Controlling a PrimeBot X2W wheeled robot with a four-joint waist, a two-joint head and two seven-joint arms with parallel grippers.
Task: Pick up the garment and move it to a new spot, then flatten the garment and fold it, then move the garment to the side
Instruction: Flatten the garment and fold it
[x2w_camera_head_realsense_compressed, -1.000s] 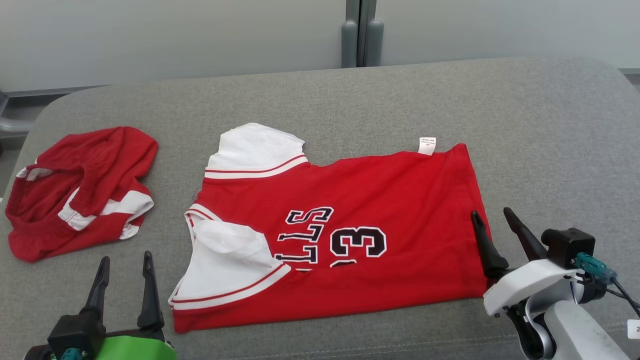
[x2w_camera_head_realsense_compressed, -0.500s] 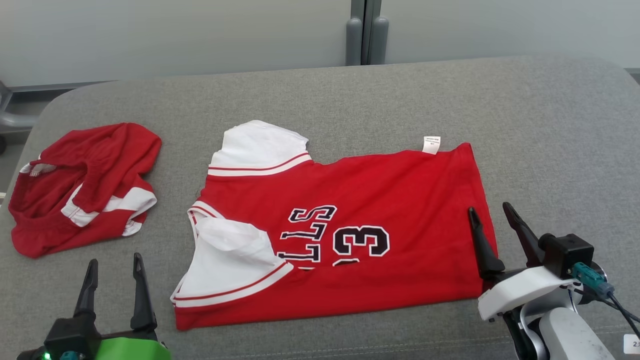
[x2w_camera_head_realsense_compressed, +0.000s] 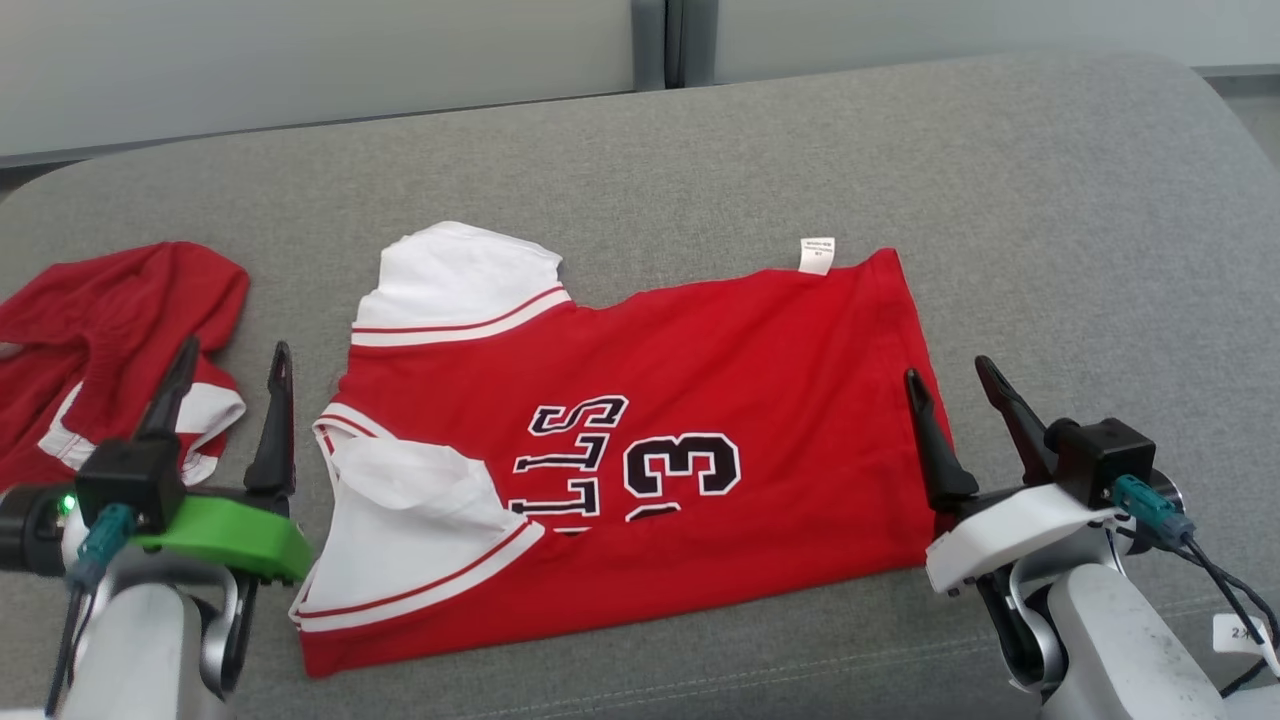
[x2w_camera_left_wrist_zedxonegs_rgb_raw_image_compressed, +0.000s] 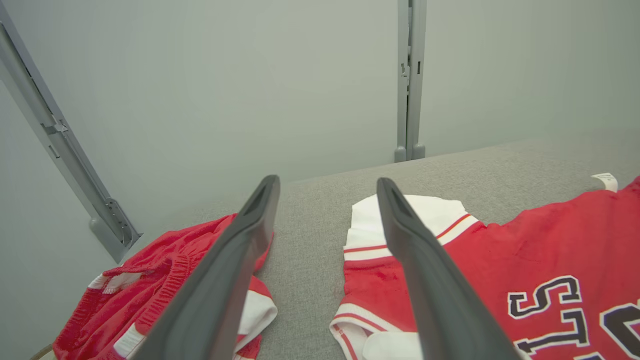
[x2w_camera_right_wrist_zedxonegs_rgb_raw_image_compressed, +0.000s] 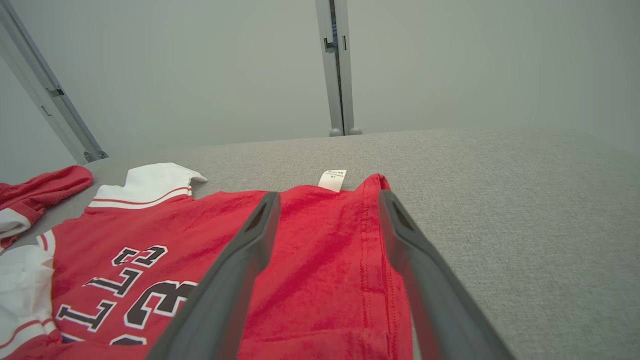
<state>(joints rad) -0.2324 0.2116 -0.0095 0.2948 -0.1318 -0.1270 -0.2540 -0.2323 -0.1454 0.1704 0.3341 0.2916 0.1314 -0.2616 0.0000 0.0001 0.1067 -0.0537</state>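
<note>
**Item:** red jersey (x2w_camera_head_realsense_compressed: 700, 380), laid flat on the grey cushion (x2w_camera_head_realsense_compressed: 800, 130), between the two claws.

**Step in hand (judged):** the fold. The garment appears spread and doubled once along its near edge, where the lettering is cut off. A further fold is judged due.

**Handling, left to right:**
- Left gripper (x2w_camera_head_realsense_compressed: 237, 348): jaws are spread wide and nothing is held. It is poised just left of the collar end, with a second red garment (x2w_camera_head_realsense_compressed: 110, 300) at its left. That bundle should be kept out of the pinch. The near white sleeve (x2w_camera_head_realsense_compressed: 400, 500), just right of this claw, is best taken up with both layers together.
- Right gripper (x2w_camera_head_realsense_compressed: 946, 368): jaws are likewise spread and empty, astride the hem edge. Contact with the cloth is not yet made. Both hem layers should be caught low and square, so that the doubled edge is not dragged askew.
- Both ends are best lifted and carried evenly.

**Appearance:**
- Far sleeve (x2w_camera_head_realsense_compressed: 460, 280): white with red stripes, lying flat ahead and to the right of the left claw. The near sleeve is rumpled.
- Body: thin red cloth with few creases, black lettering and a numeral outlined in white.
- Care label (x2w_camera_head_realsense_compressed: 817, 254): white, projecting at the far hem corner, ahead and to the left of the right claw.
</note>
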